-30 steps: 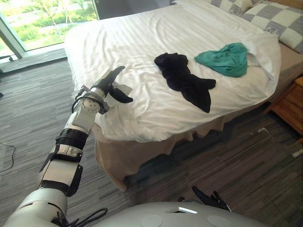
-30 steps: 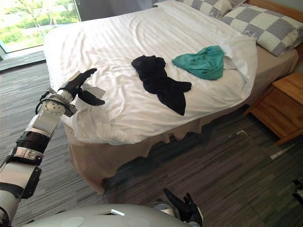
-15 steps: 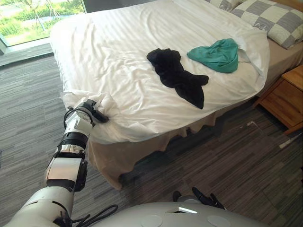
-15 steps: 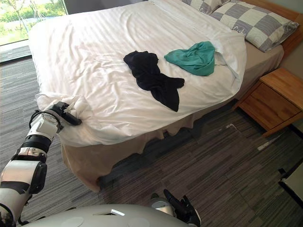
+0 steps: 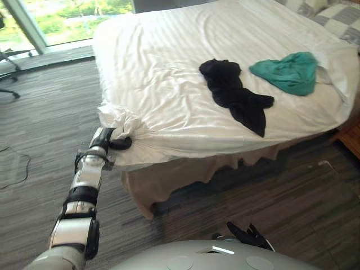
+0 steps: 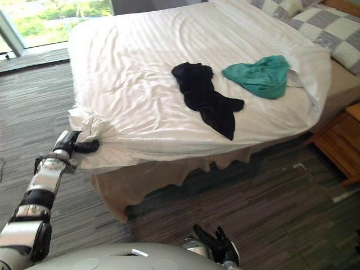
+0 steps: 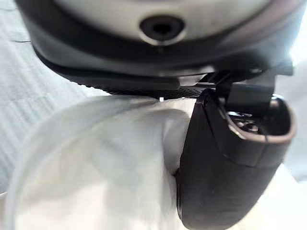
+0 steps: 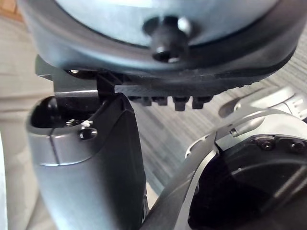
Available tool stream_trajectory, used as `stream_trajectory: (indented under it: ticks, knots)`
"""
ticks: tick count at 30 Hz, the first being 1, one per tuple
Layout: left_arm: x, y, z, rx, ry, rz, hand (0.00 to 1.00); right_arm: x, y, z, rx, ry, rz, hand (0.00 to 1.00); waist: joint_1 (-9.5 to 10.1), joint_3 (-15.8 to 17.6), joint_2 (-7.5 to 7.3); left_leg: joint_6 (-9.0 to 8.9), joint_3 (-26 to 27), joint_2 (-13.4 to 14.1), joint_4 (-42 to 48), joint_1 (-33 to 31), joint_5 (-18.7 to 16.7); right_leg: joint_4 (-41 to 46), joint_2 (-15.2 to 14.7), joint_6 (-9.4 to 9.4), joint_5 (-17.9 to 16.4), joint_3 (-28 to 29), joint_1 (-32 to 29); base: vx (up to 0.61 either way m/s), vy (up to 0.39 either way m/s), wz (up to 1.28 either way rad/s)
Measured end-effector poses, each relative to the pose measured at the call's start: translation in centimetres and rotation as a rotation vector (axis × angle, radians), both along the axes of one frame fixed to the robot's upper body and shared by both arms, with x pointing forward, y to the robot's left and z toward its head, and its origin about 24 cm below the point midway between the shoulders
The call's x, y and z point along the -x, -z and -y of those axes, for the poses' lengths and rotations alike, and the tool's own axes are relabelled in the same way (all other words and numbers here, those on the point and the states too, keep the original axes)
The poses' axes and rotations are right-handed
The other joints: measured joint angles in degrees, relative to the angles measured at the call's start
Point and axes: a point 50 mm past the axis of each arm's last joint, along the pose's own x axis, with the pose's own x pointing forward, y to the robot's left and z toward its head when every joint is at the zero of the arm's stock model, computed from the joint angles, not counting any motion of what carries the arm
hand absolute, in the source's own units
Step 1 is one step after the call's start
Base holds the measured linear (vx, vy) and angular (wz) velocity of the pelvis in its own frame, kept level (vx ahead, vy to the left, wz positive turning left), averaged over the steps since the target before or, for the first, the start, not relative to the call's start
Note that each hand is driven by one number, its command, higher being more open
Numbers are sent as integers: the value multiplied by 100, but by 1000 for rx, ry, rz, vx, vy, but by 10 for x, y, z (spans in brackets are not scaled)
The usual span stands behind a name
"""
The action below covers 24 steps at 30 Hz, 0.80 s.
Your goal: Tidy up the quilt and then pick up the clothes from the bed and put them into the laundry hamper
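Since a second ago the left hand (image 5: 114, 140) has dropped from hovering spread over the bed (image 5: 185, 174) to clamping on the white quilt (image 5: 163, 73) at the bed's near foot corner. The cloth there is now gathered into a tight bunch around its fingers. The arm is stretched out long from the bed's corner, and creases fan from the bunch across the quilt, so I judge it is pulling the cover taut. Up close, the thumb (image 7: 230, 163) presses hard into the white fabric.

The right hand (image 6: 216, 244) hangs low beside the bed's near side, down by the floor, fingers loose and apart, holding nothing.

As for progress, this looks like the first step, and only partly done. The quilt is rumpled in the middle of the bed, and its edge near the checked pillows (image 6: 332, 34) at the bed's head is turned back. The black garment (image 5: 233, 95) lies in the middle of the bed, with the teal garment (image 5: 287, 72) just beside it toward the head. Both sit untouched on the quilt, so picking them up is all left to do.
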Motion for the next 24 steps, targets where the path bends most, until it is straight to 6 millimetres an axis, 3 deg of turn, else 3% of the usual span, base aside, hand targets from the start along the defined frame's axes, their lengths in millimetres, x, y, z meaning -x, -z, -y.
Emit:
stream_trajectory:
  ticks: [3, 5, 6, 8, 10, 11, 13, 15, 17, 20, 23, 24]
  knots:
    - [51, 38, -5, 140, -199, -55, 100, 1, 1, -1, 5, -11, -13, 100, 243, -13, -41, 1, -291, 55, 122, -73, -1, 218, -44, -33, -147, -348, 73, -12, -35, 47]
    - [110, 71, -16, 198, -431, -179, 100, 1, 2, -3, 3, 0, -24, 100, 384, -65, -128, 5, -471, 72, 118, -128, -2, 297, -62, -6, -308, -544, 118, -4, -52, 43]
    - [128, 80, -18, 211, -502, -219, 100, 1, 2, -4, -1, 3, -27, 100, 436, -64, -128, 5, -497, 77, 118, -138, -2, 302, -60, -7, -335, -574, 123, -7, -55, 24]
    - [185, 104, -19, 251, -760, -333, 100, 0, 3, -5, -15, 15, -35, 100, 529, -98, -182, 5, -566, 88, 117, -158, -2, 335, -61, 7, -405, -644, 137, -13, -47, 19]
    - [265, 126, -7, 341, -1105, -457, 100, 3, 4, -7, -28, 73, -39, 100, 639, -119, -226, 5, -638, 94, 117, -140, -3, 375, -71, 4, -440, -729, 182, -14, -20, 21]
    - [285, 129, -1, 369, -1196, -482, 100, 5, 4, -7, -31, 93, -41, 100, 684, -122, -236, 6, -656, 90, 116, -137, -3, 372, -75, 5, -441, -742, 199, -15, -7, 17]
    - [342, 135, 24, 484, -1533, -526, 100, 9, 6, -9, -52, 176, -46, 100, 805, -135, -262, 10, -736, 71, 112, -133, -5, 368, -106, 18, -449, -832, 227, -55, -3, 19]
    - [365, 137, 45, 510, -1653, -570, 100, 10, 7, -9, -62, 221, -44, 100, 812, -135, -262, 35, -763, 47, 97, -131, 13, 362, -133, 25, -454, -861, 252, -79, -4, 9]
    - [371, 139, 58, 533, -1686, -577, 100, 11, 7, -9, -75, 282, -41, 100, 808, -135, -260, 49, -750, 45, 76, -130, 44, 356, -132, 25, -454, -852, 248, -96, -12, -3]
    - [349, 144, 57, 583, -1597, -474, 100, 9, 7, -3, -52, 348, -43, 100, 800, -161, -236, 59, -723, 49, -59, -114, 153, 366, -106, 24, -454, -839, 188, -109, -24, -3]
    - [308, 146, 45, 588, -1392, -356, 100, 1, 2, 20, 20, 365, -25, 100, 783, -207, -228, 67, -602, 54, -70, -119, 158, 375, -93, 26, -431, -715, 97, -89, -8, -20]
    - [297, 145, 41, 599, -1336, -319, 100, -3, -1, 32, 49, 366, -8, 0, 749, -243, -246, 73, -587, 43, -68, -125, 152, 366, -91, 38, -415, -706, 89, -29, 1, -9]
